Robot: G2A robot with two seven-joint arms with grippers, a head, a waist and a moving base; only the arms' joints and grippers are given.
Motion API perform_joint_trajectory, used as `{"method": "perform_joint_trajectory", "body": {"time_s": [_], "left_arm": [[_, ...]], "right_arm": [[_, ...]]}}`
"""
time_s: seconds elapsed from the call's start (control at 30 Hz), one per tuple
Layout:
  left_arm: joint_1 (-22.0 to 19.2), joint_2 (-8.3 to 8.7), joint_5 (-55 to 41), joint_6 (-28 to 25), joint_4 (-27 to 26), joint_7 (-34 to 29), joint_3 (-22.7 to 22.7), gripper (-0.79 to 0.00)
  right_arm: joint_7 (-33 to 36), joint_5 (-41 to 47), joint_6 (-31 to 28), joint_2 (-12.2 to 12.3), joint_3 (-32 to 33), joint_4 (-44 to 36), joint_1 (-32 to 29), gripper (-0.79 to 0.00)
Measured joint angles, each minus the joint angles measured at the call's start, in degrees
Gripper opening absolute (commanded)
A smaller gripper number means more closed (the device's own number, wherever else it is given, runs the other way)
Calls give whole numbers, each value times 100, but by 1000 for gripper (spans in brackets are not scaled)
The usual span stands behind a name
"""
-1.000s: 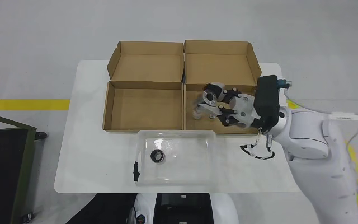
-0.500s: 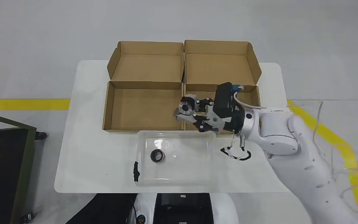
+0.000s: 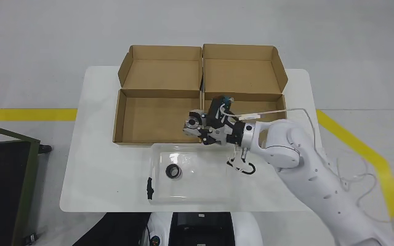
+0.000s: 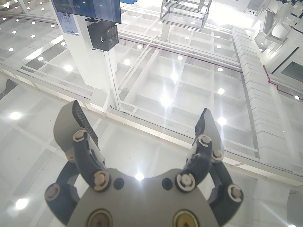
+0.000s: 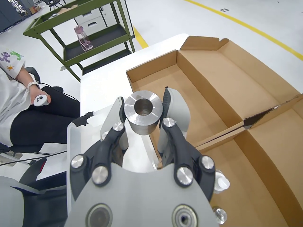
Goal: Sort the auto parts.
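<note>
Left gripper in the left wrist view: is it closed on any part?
No, the left gripper stands open, with only the ceiling visible between its jaws.

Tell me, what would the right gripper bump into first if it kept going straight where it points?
Hard to say. The right gripper, shut on the metal cylinder, points out over the left cardboard box toward the left side of the table. Its height and tilt are unclear, so I can't tell what it would bump into first, if anything.

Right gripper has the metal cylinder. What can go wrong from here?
1. Slip: the right gripper pinches the smooth metal cylinder only by its tips, on the curved side.
2. Misdrop: it hangs near the front wall of the left box, beside the clear bin; released here, it might clip that wall.
</note>
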Motion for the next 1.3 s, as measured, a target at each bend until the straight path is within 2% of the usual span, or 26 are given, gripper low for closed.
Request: {"method": "perform_joint_trajectory", "body": {"time_s": [0.37, 0.73, 1.07, 1.3], "left_arm": [[0, 0, 0, 0, 0, 0, 0, 0], [0, 0, 0, 0, 0, 0, 0, 0], [0, 0, 0, 0, 0, 0, 0, 0], [0, 0, 0, 0, 0, 0, 0, 0]], "right_arm": [[-38, -645, 464, -237, -654, 616, 413, -785], [232, -1206, 1003, -568, -1366, 1119, 904, -785], [702, -1403, 1436, -871, -1749, 1620, 1349, -785], [1090, -1436, 1497, -1018, -1879, 1847, 1491, -785]]}}
